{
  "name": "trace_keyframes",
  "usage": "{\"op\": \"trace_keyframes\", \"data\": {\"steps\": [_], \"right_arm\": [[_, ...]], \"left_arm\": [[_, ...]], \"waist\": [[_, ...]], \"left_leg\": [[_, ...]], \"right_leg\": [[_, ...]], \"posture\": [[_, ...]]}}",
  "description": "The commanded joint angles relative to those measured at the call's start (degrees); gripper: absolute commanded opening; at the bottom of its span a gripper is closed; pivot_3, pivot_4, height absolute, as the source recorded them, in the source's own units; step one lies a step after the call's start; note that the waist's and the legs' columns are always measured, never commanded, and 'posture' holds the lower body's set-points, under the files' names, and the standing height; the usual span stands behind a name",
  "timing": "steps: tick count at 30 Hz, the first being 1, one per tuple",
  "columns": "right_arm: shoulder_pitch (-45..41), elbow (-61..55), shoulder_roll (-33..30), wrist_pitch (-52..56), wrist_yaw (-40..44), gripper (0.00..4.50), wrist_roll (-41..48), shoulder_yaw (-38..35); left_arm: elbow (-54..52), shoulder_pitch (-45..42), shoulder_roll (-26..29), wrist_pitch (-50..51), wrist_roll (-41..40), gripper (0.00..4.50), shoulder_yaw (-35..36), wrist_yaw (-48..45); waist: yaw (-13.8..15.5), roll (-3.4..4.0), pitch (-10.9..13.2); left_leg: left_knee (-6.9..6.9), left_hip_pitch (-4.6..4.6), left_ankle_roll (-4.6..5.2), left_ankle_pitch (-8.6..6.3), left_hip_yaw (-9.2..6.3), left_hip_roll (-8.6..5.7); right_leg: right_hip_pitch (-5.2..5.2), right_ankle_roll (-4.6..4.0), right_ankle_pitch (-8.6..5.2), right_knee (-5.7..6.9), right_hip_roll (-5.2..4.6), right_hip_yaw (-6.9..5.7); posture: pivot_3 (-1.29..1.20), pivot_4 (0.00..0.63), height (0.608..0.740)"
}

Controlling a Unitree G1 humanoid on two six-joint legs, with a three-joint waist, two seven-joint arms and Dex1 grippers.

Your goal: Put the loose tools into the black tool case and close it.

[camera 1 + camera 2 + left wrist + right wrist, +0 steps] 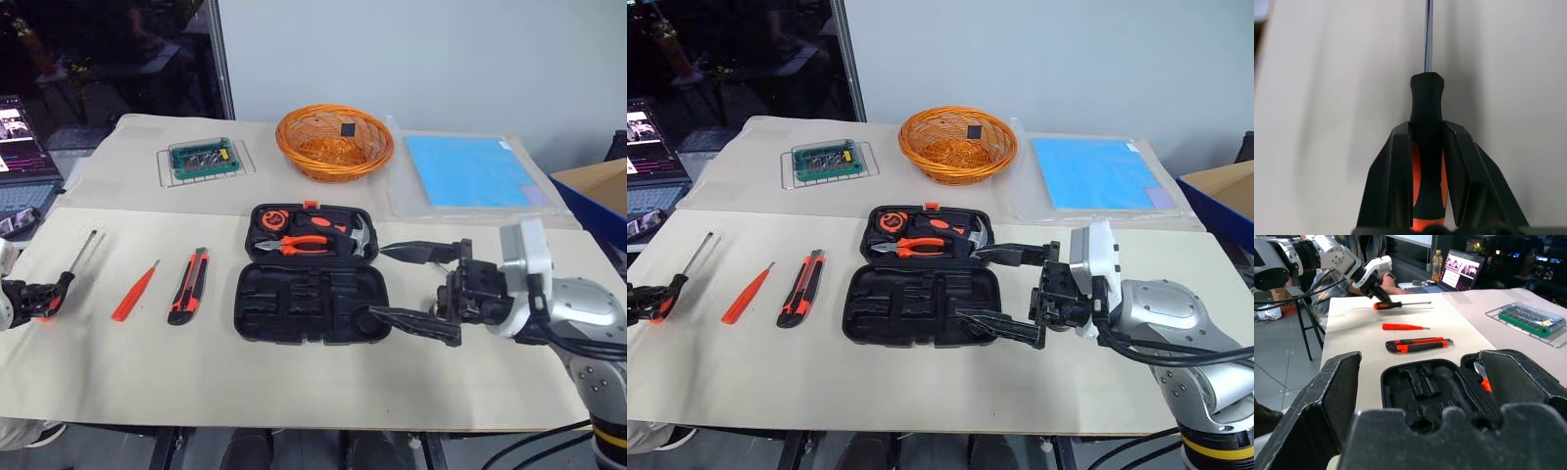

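Observation:
My left gripper [51,294] is at the table's far left, shut on the handle of an orange-and-black screwdriver [1426,122], with a finger [1393,181] pressed on each side. The steel shaft [82,251] points toward the far side. To its right on the table lie a slim orange screwdriver [135,291] and an orange-black utility knife [188,285]. The black tool case [294,308] lies open in the middle, with pliers and a hammer [318,235] in its far half. My right gripper [377,286] stands open and level at the case's right edge, pointing left.
An orange wicker basket [333,142], a green box on a wire rack [204,159] and a blue sheet [470,171] sit at the back. A laptop [20,147] is at the far left and a cardboard box [598,186] at the right. A person [1339,281] sits beyond the table's left end.

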Motion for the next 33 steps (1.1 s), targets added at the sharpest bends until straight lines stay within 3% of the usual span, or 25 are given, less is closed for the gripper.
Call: {"op": "trace_keyframes", "data": {"steps": [1,4,7,10,12,15,17,20,23,31,33], "right_arm": [[0.8,-1.3,-0.5,-1.7,0.1,4.50,0.4,-3.0],[2.4,-1.7,-0.8,-1.9,0.1,4.50,0.2,-4.1],[5.3,-2.2,-1.7,-2.2,0.7,4.50,-0.5,-6.0],[11.0,-3.0,-2.5,-2.8,0.8,4.50,-2.1,-10.5],[15.3,-4.1,-3.0,-3.0,0.8,4.50,-3.5,-13.8],[20.4,-5.9,-2.8,-3.4,0.2,4.50,-4.4,-17.9],[22.8,-7.6,-2.4,-3.4,-0.6,4.50,-4.2,-20.1],[24.9,-10.8,-1.6,-2.7,-2.6,4.50,-2.7,-21.5],[26.0,-12.7,-1.1,-2.7,-4.0,4.50,-2.3,-21.1],[21.6,-11.6,-1.0,-3.2,-5.4,4.50,-0.3,-17.0],[20.0,-11.2,-1.0,-3.0,-5.6,4.50,-0.4,-15.6]], "left_arm": [[-10.9,1.2,1.0,4.2,-7.6,0.39,6.5,-6.2],[-24.3,4.7,2.0,9.0,-12.1,0.36,4.1,-11.4],[-33.8,3.4,2.7,6.5,-11.1,0.36,-3.6,-14.4],[-38.9,-10.6,-1.3,4.5,-3.4,0.36,-21.0,-13.9],[-36.6,-21.4,-6.3,1.6,2.4,0.36,-31.2,-15.5],[-30.3,-31.9,-13.1,-3.8,8.9,0.36,-40.8,-18.4],[-25.4,-36.0,-16.4,-5.2,10.0,0.36,-42.1,-19.1],[-20.4,-38.1,-18.9,-3.7,7.7,0.36,-38.3,-18.7],[-18.5,-36.6,-18.4,-1.8,5.3,1.05,-33.8,-18.3],[-15.7,-22.5,-7.7,1.9,6.6,3.99,-23.7,-14.3],[-12.9,-22.1,-6.5,0.9,7.4,3.99,-23.7,-14.3]], "waist": [[-0.1,-0.07,0.0],[-0.1,-0.06,0.0],[0.3,-0.03,0.0],[0.5,0.01,0.0],[1.9,0.13,0.0],[2.6,0.18,0.0],[1.8,0.18,0.0],[0.3,0.21,0.0],[-0.7,0.23,0.0],[-1.4,0.23,0.1],[-0.8,0.18,0.1]], "left_leg": [[0.01,0.00,0.00,0.00,-0.01,0.00],[0.03,0.00,0.00,0.00,0.01,-0.02],[0.03,0.00,0.00,0.00,-0.01,-0.02],[0.05,0.02,-0.01,0.01,-0.02,-0.02],[0.28,-0.03,0.06,0.06,-0.21,-0.07],[0.70,-0.12,0.13,0.18,-0.24,-0.06],[0.82,-0.10,0.15,0.17,-0.24,-0.09],[0.81,-0.08,0.19,0.15,-0.31,-0.05],[0.74,-0.05,0.21,0.14,-0.57,0.03],[0.75,0.08,0.21,0.14,-0.66,0.09],[0.75,0.08,0.19,0.15,-0.71,0.11]], "right_leg": [[0.00,0.00,0.00,0.00,0.00,0.00],[0.05,0.01,0.00,-0.01,-0.03,0.01],[0.05,0.00,0.00,0.01,-0.01,0.01],[0.07,0.00,0.00,0.03,0.02,0.02],[0.30,0.07,0.06,0.07,0.17,0.03],[0.62,0.22,0.09,0.00,0.42,0.28],[0.78,0.31,0.11,-0.11,0.42,0.36],[0.79,0.39,0.09,-0.09,0.50,0.42],[0.79,0.34,0.07,-0.03,0.71,0.44],[0.90,0.36,0.05,0.01,0.78,0.45],[0.92,0.34,0.04,0.00,0.79,0.39]], "posture": [[0.00,0.150,0.740],[0.00,0.150,0.740],[0.00,0.150,0.740],[0.00,0.150,0.740],[0.00,0.150,0.740],[0.00,0.150,0.740],[0.00,0.150,0.740],[0.00,0.150,0.740],[0.00,0.150,0.740],[0.00,0.150,0.740],[0.00,0.150,0.740]]}}
